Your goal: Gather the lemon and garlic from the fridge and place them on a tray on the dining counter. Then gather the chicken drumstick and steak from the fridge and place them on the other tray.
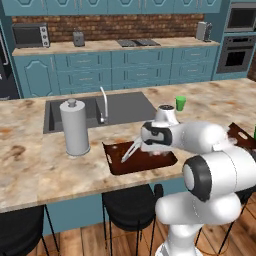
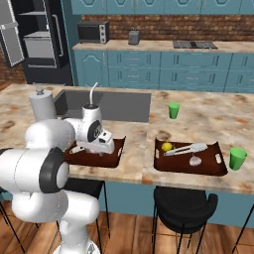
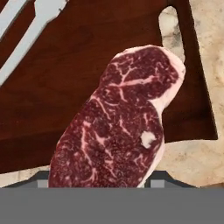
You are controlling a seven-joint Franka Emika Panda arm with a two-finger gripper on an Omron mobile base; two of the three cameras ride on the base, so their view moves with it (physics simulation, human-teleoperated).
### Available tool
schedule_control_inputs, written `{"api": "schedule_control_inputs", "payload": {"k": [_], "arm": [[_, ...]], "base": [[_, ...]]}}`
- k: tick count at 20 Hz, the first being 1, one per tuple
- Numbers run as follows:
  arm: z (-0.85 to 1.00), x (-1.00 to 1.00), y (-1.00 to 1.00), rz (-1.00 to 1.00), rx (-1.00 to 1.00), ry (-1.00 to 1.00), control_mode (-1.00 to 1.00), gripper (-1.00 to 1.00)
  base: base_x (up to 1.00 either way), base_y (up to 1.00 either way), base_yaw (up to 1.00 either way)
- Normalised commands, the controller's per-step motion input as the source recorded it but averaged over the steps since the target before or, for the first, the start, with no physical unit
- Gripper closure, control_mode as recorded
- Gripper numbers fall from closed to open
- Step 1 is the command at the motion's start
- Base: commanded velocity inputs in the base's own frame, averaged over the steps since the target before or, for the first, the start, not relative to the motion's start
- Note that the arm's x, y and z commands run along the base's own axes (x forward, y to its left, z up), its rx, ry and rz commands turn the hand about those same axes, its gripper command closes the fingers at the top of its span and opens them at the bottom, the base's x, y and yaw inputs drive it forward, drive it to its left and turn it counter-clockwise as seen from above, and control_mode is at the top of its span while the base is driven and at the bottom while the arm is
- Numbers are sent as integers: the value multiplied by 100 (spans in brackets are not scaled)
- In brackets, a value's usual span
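the steak (image 3: pixel 118 127) hangs grasped in the end effector (image 3: pixel 98 177) over the dark tray's (image 3: pixel 52 109) edge beside the handle cutout.

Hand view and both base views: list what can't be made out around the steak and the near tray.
- Gripper fingertips: hand view, covered by the steak, so grip contact is unclear.
- Near tray floor beneath the hand: left base view, blocked by the white arm.
- Pale item beside the lemon on the far tray: right base view, too small to identify.
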Motion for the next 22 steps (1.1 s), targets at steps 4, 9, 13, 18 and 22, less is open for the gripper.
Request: {"api": "schedule_control_inputs", "payload": {"k": [4,9,13,18,22], "arm": [[-33,35,0,-2,0,0,-100,100],[-34,32,0,-1,0,0,-100,100],[-34,30,0,-1,0,0,-100,100],[-38,12,0,0,0,0,-100,-100],[-19,0,0,0,0,-1,-100,-100]], "base": [[0,0,0],[0,0,0],[0,0,0],[0,0,0],[0,0,0]]}}
